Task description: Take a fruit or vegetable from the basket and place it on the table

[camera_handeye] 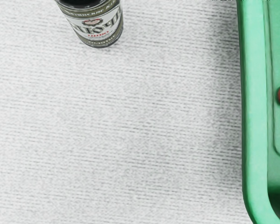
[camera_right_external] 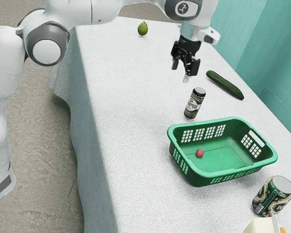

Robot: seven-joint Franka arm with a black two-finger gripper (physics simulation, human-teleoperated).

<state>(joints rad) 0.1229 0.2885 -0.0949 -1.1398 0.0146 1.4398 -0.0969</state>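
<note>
White cloth (camera_right_external: 136,107) bears green basket (camera_right_external: 198,179) containing red produce (camera_right_external: 199,153).

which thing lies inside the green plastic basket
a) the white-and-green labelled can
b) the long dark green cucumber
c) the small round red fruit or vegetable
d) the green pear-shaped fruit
C: the small round red fruit or vegetable sits on the floor of the green plastic basket, inside its walls.
</note>
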